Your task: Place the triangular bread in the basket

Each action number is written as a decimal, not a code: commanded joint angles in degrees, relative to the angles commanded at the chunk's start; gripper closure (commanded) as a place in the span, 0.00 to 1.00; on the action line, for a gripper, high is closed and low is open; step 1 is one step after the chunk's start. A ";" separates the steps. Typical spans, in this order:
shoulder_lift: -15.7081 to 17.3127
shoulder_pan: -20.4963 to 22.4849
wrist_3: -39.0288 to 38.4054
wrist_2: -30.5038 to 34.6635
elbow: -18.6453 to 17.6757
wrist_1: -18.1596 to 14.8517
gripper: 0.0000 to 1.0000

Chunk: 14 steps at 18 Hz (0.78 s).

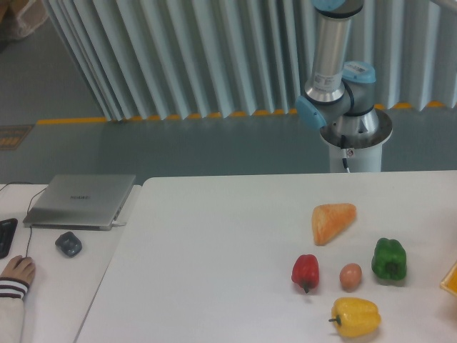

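The triangular bread is a glossy golden-orange wedge lying on the white table, right of centre. An orange-yellow corner at the right edge may be the basket; most of it is out of view. Only the arm's base and lower links show behind the table's far edge. The gripper is out of view.
A red bell pepper, a small brown egg-shaped item, a green bell pepper and a yellow bell pepper lie in front of the bread. A laptop, a mouse and a person's hand are at the left.
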 joint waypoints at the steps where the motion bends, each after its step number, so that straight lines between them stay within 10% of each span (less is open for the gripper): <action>1: -0.09 -0.87 -0.01 0.00 -1.05 0.44 0.00; 14: -0.35 0.79 -0.53 -5.71 -4.75 0.88 0.00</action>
